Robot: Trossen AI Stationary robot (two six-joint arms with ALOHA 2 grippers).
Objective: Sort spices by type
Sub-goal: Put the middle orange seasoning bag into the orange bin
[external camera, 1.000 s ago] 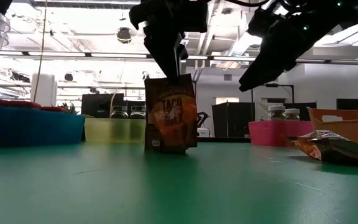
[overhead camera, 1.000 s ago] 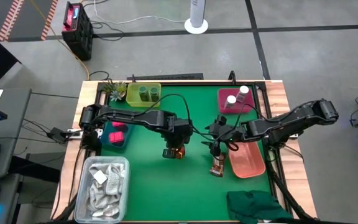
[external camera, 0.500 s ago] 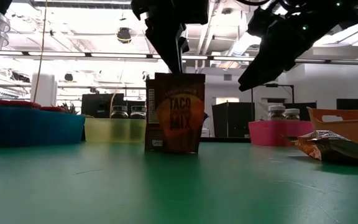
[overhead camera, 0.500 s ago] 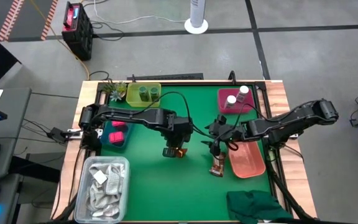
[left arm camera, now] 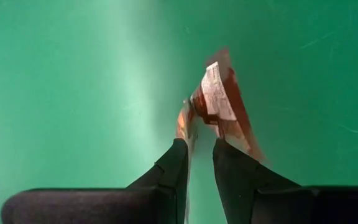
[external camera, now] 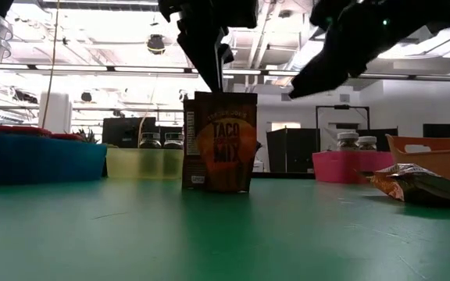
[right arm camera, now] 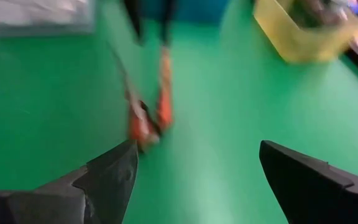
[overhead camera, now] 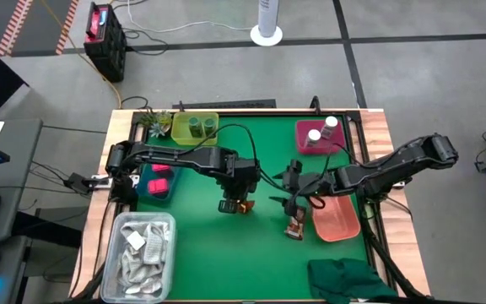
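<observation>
A brown sachet stands upright, top edge at the slightly open left end effector (external camera: pixel 216 82); right end effector (right arm camera: pixel 194 165) gapes wide.

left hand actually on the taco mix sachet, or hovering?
Touching. The left wrist view shows the left hand with both fingers slightly apart at the taco mix sachet's top edge; the low view shows the sachet standing upright under it.

Left gripper (overhead camera: pixel 233 203) over a brown sachet (overhead camera: pixel 241 205) mid-table.

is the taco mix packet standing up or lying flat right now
Upright: the taco mix sachet stands on its bottom edge on the green table, the left gripper slightly open at its top.
</observation>
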